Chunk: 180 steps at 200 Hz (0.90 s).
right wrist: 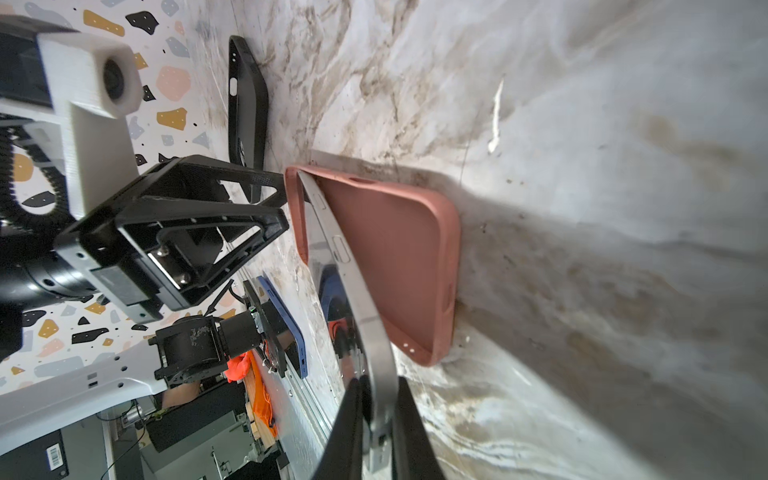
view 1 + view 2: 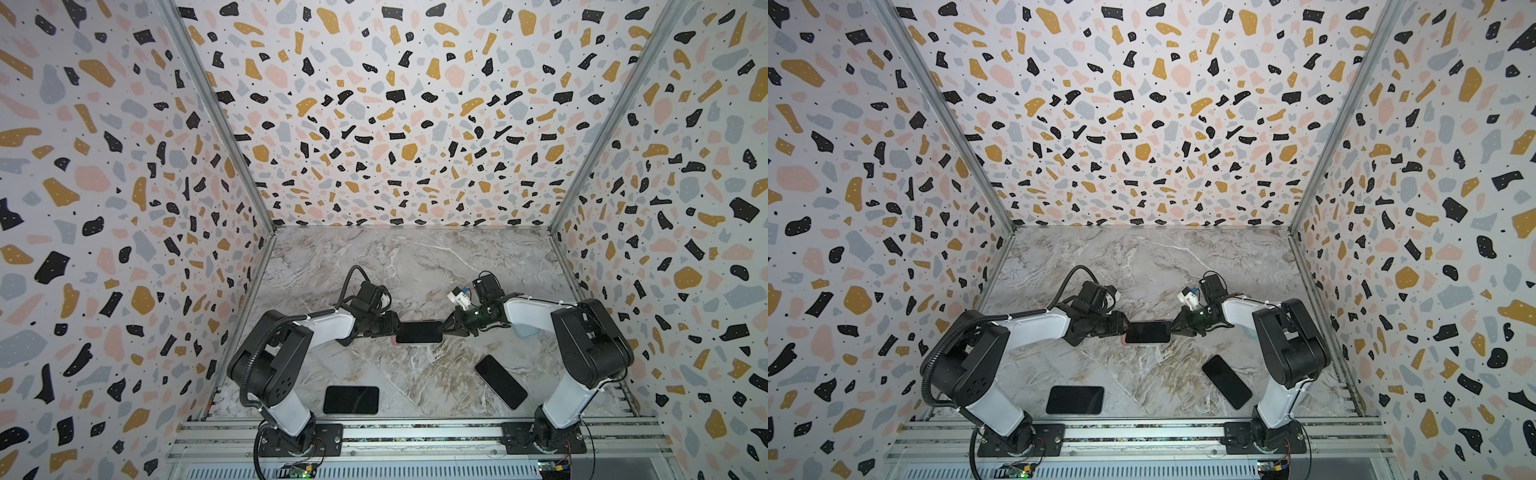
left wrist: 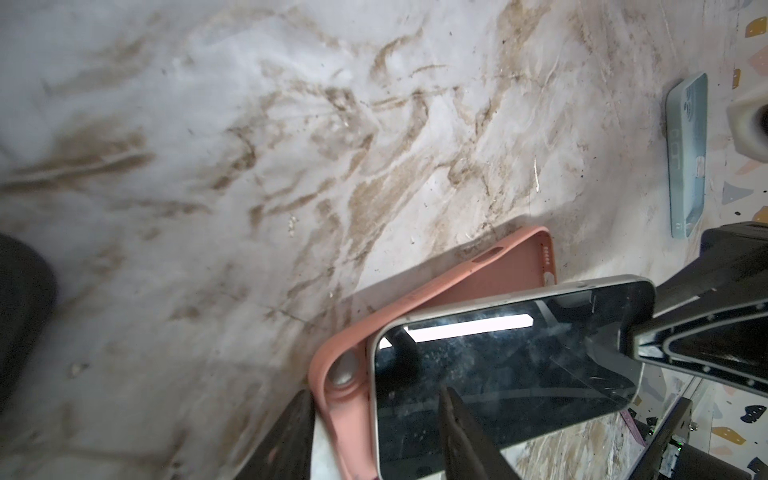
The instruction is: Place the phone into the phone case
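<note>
The phone, dark-screened with a silver rim, hangs between both grippers at mid-table. Under it is the pink phone case, open side up. The phone is tilted: its end by the case's camera hole sits inside the case, its other end stands clear above it. My left gripper straddles that camera-hole end, one finger against the case's outside, the other on the phone's screen. My right gripper is shut on the raised end of the phone, above the case.
A black slab lies near the front rail, and a black phone lies slanted at the front right. A light blue case lies by the right wall. A black case lies beyond my left gripper. Patterned walls close three sides.
</note>
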Available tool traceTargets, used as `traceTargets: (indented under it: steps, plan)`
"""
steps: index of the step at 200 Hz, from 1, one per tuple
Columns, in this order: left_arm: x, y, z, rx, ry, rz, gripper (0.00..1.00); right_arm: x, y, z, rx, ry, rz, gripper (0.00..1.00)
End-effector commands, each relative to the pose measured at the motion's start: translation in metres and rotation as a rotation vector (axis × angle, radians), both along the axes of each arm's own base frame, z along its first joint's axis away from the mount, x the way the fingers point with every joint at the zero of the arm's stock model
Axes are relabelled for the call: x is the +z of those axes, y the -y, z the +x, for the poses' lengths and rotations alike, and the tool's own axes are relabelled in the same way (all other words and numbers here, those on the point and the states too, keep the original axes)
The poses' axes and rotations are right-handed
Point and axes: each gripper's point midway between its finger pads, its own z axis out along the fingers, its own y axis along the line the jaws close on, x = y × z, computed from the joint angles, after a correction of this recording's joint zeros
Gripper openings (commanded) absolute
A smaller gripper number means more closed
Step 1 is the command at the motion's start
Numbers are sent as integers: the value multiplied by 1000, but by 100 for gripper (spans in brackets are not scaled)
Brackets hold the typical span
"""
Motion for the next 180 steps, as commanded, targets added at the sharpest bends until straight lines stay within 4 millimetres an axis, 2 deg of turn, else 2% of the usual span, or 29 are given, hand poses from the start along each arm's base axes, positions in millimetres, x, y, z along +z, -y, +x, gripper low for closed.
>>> traceTargets:
  steps: [1,74,149,180]
  plan:
    - [11,10,3,-17,29,-64,49,-37,14,-29,27,-132,-166,0]
    - [9,11,1,-23,24,-73,48,-41,9,-22,2,-134,-188,0]
    - [4,12,0,-28,15,-71,47,-48,-6,-16,56,-123,-189,0]
    - [3,12,2,-33,16,-67,47,-44,-10,-13,85,-94,-190,0]
